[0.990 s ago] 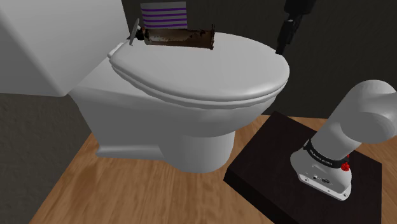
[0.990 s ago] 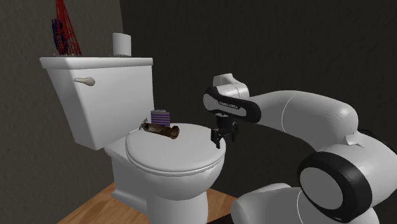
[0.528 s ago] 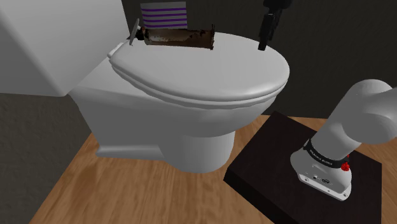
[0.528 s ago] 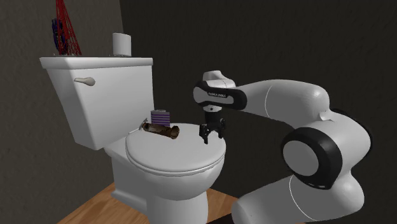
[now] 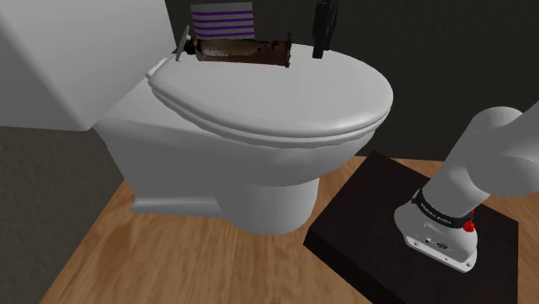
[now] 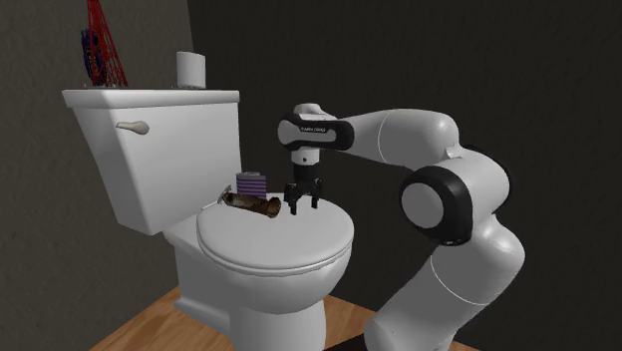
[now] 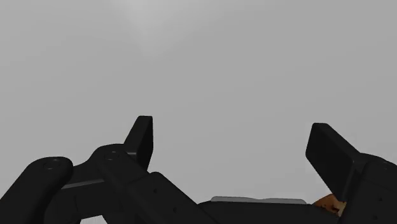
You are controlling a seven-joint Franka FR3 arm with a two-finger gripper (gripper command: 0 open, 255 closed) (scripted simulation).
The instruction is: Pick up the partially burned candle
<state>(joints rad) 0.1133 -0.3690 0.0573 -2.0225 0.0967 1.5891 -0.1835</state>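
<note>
Shoulder view: the black gripper point(image 5: 320, 43) hangs over the back of the closed toilet lid point(image 5: 285, 95), just beside the right end of the brown candle point(image 5: 242, 50). The candle lies on its side on the lid in front of a purple-striped block point(image 5: 223, 19). The gripper's upper part is cut off by the frame edge, and the finger gap is hard to read here. Second exterior view: the gripper point(image 6: 305, 205) points down with its fingers apart, holding nothing, tips just above the lid point(image 6: 269, 244) and close to the candle point(image 6: 254, 204). Wrist view: the gripper point(image 7: 235, 146) is spread wide with only plain grey lid between the fingers. A small orange-brown scrap point(image 7: 327, 202) by one finger is unclear. Half a second ago the gripper was nearer the lid's right edge; it has moved left toward the candle.
</note>
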